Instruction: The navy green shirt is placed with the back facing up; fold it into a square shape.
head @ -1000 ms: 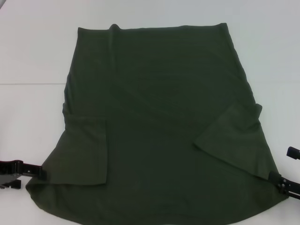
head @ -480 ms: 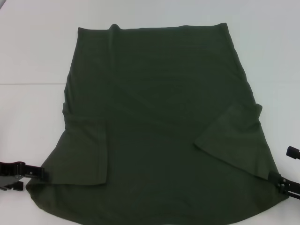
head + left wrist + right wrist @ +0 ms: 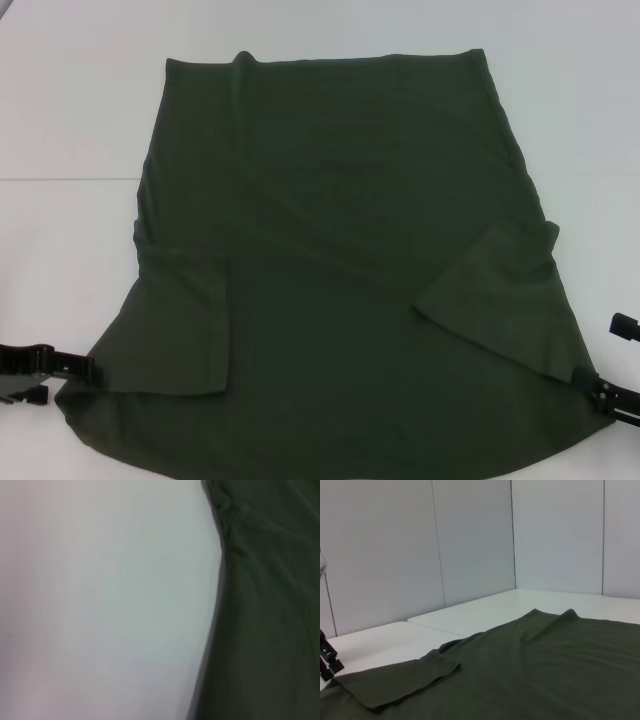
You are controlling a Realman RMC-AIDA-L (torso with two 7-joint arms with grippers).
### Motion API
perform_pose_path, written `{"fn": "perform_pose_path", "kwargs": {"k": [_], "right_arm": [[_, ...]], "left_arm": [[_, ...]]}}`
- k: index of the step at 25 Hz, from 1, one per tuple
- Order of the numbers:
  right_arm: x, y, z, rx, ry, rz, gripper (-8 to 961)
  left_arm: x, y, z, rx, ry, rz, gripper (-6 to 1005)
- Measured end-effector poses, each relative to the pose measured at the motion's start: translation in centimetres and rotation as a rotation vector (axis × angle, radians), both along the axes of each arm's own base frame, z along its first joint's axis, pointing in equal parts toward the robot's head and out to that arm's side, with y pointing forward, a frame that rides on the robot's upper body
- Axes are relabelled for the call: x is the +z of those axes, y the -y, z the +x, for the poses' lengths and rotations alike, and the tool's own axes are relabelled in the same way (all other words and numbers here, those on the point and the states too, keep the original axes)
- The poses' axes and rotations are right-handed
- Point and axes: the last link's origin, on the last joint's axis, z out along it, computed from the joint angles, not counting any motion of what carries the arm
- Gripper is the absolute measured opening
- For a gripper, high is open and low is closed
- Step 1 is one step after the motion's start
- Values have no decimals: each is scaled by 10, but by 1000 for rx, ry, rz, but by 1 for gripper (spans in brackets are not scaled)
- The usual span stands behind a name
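Seemingly, neither gripper, left or right, pinches the navy green shirt.

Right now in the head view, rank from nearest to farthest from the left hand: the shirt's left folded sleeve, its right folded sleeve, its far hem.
From the left hand at the dark olive-green cloth shirt's near left corner:
1. Left folded sleeve, right beside it.
2. Right folded sleeve, across the shirt.
3. Far hem, at the top edge.

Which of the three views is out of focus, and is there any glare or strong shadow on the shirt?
Left wrist view: soft and blurred, the navy green shirt only a dark mass beside the white table. Head view: sharp enough to show both sleeves folded in, light even, no glare, no strong shadow. Right wrist view: clear; only a thin shadow under the folded sleeve.
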Motion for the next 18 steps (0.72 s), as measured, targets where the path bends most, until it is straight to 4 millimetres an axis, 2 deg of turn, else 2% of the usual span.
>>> {"fn": "perform_pose_path", "kwargs": {"k": [18], "right_arm": [[0,0,-1,3,-1,-1,946]], "left_arm": [[-3,-1,0,4,2,1,900]]}}
